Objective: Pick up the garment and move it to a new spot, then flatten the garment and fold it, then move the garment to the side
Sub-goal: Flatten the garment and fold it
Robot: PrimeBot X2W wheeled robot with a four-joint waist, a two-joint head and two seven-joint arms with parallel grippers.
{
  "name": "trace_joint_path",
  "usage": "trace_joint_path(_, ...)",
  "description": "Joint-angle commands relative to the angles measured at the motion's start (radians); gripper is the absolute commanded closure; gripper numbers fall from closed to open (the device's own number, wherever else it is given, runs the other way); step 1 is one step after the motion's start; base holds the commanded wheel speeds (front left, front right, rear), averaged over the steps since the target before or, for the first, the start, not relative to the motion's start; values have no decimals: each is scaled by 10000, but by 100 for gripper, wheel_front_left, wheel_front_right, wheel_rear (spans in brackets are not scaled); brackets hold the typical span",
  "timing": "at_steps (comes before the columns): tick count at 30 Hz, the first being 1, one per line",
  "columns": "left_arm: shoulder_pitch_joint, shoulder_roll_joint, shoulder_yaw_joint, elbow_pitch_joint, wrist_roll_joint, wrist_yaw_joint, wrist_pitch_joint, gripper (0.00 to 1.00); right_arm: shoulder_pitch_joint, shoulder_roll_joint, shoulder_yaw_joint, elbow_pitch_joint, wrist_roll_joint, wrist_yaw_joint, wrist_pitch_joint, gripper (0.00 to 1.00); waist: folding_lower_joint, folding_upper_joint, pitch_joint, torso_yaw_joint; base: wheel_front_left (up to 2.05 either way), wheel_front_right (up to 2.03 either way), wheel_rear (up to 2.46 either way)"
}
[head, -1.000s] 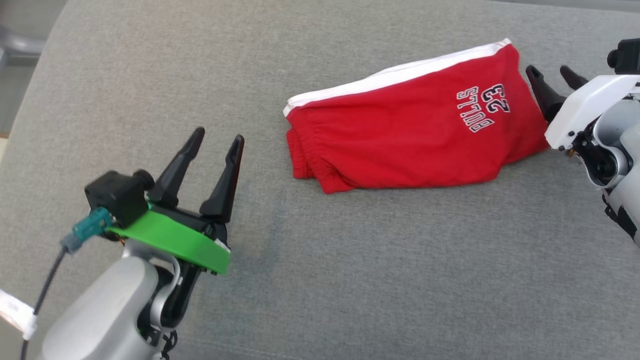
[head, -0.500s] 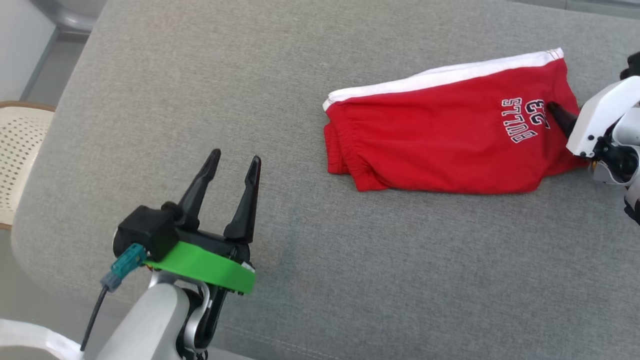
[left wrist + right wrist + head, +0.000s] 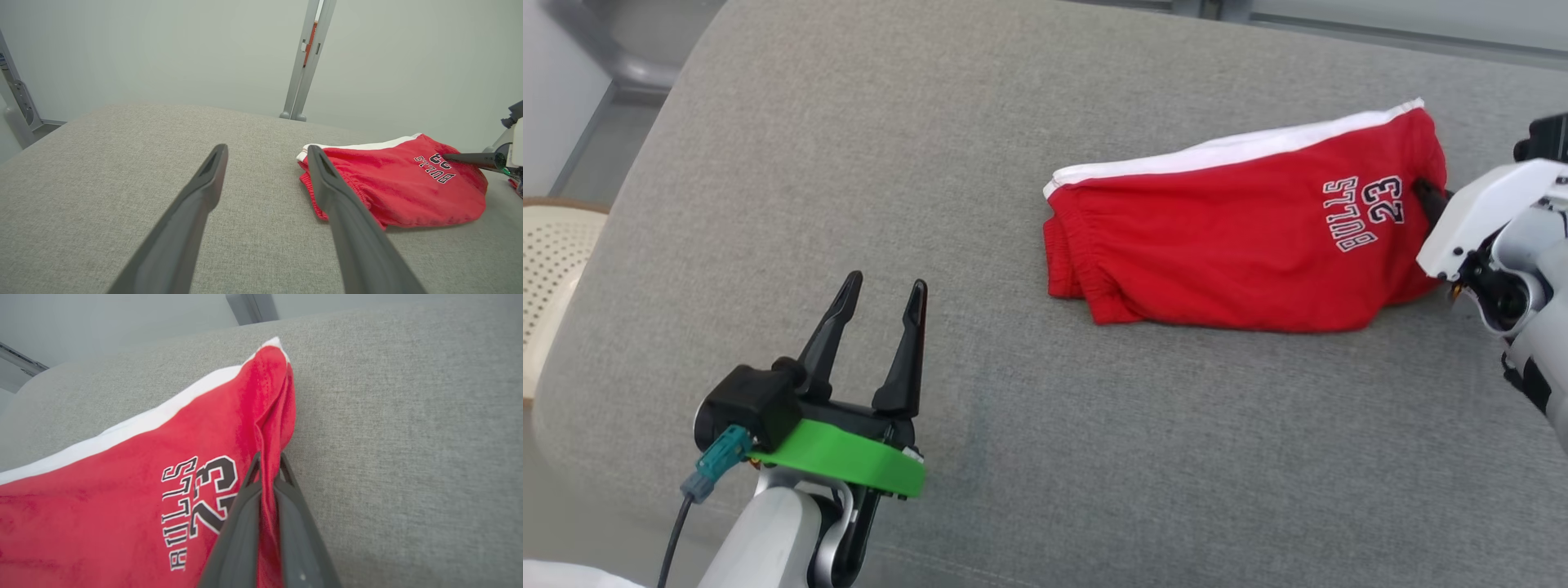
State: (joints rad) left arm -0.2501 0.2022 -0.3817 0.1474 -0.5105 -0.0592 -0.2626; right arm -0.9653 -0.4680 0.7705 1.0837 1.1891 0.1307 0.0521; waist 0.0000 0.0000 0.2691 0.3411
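The garment [image 3: 1225, 237] is a pair of red shorts with a white stripe and "BULLS 23" lettering, folded on the grey cushion [image 3: 1094, 457] at the right. My right gripper [image 3: 1423, 190] is shut on the garment's right edge; in the right wrist view a ridge of the garment [image 3: 122, 490] is pinched between the fingers [image 3: 237, 522] of that gripper [image 3: 268, 459]. The left wrist view shows the garment [image 3: 400, 192] at right, with the right gripper's fingers [image 3: 466, 157] lying over it. My left gripper [image 3: 884, 287] hovers open over bare cushion, well to the garment's left, and holds nothing [image 3: 265, 153].
The cushion's left edge curves down toward a perforated cream chair [image 3: 547, 269]. A grey metal post [image 3: 304, 61] stands behind the cushion against a pale wall. Bare cushion stretches in front of and to the left of the garment.
My right gripper moved onto the garment's right edge and shut on it, bunching the cloth. The head camera shifted. The left gripper stayed open.
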Motion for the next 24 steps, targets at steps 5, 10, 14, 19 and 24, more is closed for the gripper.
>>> trace_joint_path(5, 474, 26, 440, 38, 548, 3, -23, 0, 804, -3, -76, -514, 369, 0, -939, 100, 0, 0, -726, -921, 0, 0, 0)
trace_joint_path(10, 921, -35, 943, 90, 750, 50, -23, 0, 1499, 6, 96, -1145, 434, 0, -1845, 100, 0, 0, -1145, -1606, 0, 0, 0)
trace_joint_path(14, 1278, -147, 1307, 207, 817, -14, -23, 0, 1836, -79, 210, -1500, 504, 0, -2328, 100, 0, 0, -1356, -2019, 0, 0, 0)
trace_joint_path(19, 1380, -241, 1406, 341, 968, -187, -23, 0, 1889, -202, 285, -1507, 556, 0, -2602, 100, 0, 0, -1443, -2163, 0, 0, 0)
trace_joint_path(24, 1389, -327, 1421, 448, 1054, -282, -23, 0, 1605, -199, 352, -1567, 434, 0, -2836, 100, 0, 0, -1582, -2061, 0, 0, 0)
